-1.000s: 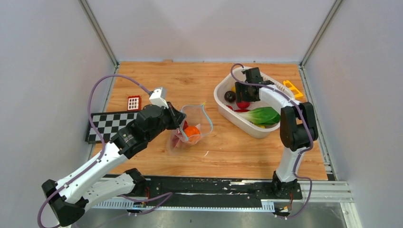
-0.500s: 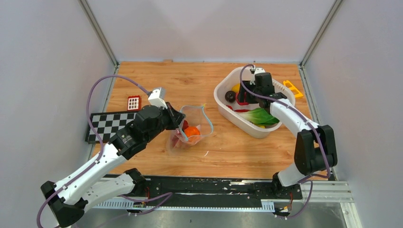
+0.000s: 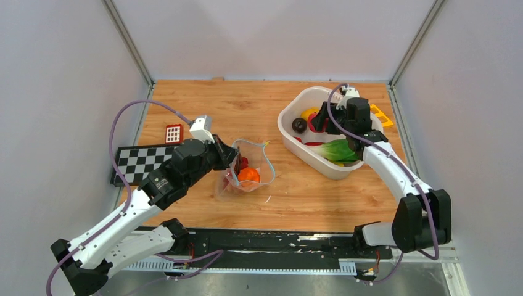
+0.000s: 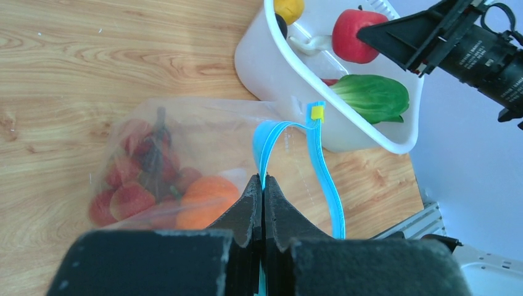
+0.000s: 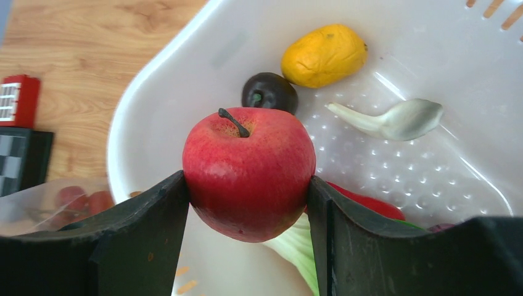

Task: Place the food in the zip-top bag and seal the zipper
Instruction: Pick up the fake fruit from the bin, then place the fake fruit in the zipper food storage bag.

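Left fingers: pinched on zipper, bag mouth open
Right fingers: clamped on apple above basket
Bag: grapes and tangerine inside

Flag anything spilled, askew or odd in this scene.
Nothing stands out. The left gripper pinches the zipper of the open zip-top bag, grape bunch and tangerine inside; the right gripper holds the red apple over the white basket.
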{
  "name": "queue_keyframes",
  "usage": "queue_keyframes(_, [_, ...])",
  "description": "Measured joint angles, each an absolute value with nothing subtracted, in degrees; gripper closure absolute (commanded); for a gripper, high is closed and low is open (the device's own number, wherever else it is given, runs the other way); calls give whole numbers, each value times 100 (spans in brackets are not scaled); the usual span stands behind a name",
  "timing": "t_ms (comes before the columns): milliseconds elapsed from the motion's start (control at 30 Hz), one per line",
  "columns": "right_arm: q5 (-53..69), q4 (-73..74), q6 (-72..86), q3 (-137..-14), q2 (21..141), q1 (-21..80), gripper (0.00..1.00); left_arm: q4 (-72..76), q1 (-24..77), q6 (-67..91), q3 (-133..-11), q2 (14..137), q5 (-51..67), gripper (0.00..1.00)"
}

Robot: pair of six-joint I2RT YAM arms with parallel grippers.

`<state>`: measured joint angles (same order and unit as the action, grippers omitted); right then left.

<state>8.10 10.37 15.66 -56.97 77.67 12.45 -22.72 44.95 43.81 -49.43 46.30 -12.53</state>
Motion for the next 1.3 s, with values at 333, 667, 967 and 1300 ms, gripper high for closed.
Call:
queue_keyframes(333, [2532,307,2080,-5347,7120,1116,59,-2244,4495,4386,-4943,4698,-1232,100])
queue_keyframes(667, [4421,-578,2359,-5050,6534,1262,60,-2139,4495,4440,-4941,4759,-1251,100])
queue_keyframes(967, [5118,-716,2132,-5050,6128,2375,60,-2064,4495,4482,-4899,4762,-1249,100])
queue_keyframes(1300, [4480,137,1278,-5332,6611,3763,60,-1984,4495,4488,-4838,4777,-1192,100])
